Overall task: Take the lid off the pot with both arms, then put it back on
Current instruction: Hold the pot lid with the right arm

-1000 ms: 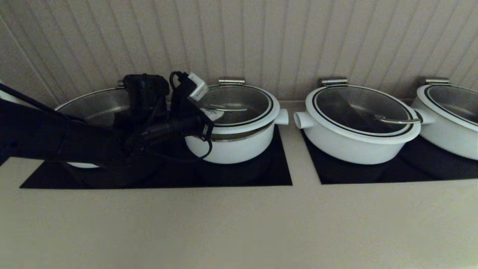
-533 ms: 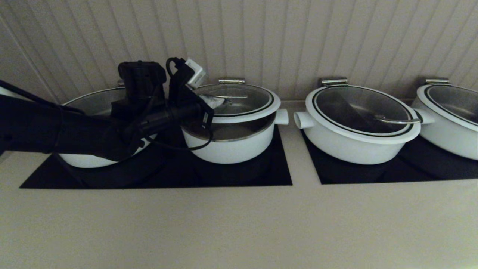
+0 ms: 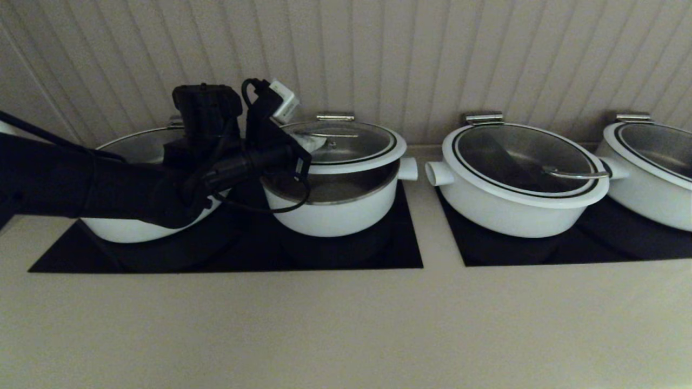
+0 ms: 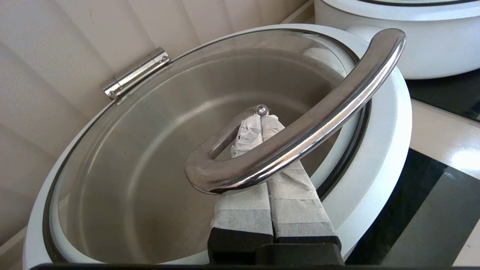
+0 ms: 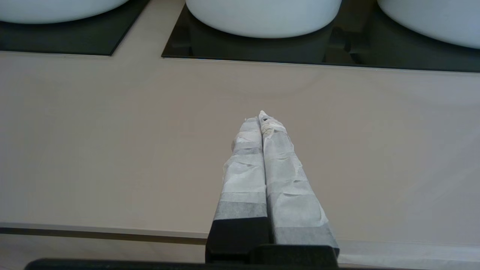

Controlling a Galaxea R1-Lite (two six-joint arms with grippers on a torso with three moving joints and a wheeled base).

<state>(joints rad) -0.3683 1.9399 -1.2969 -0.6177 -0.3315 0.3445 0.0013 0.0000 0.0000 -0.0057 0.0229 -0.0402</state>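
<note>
Lift half looks done: lid [image 3: 346, 145] is tilted up off the pot [image 3: 331, 208], near edge raised with a gap showing the steel inside, far edge low at the hinge [image 3: 335, 116]. Left arm [image 3: 108, 186] does it alone; left gripper [image 4: 261, 123] has its jaws pressed together, hooked under the handle [image 4: 300, 127], not clamped on it. Right gripper [image 5: 261, 120] is idle over bare surface, jaws closed on nothing. Left to do: lower the lid back.

Surface [image 3: 346, 324]: beige counter with black cooktop panels [image 3: 400, 254]. Wider pots [image 3: 519, 183] left and right of the target, lids on those to the right. Ribbed pale wall [image 3: 432, 54] behind.
</note>
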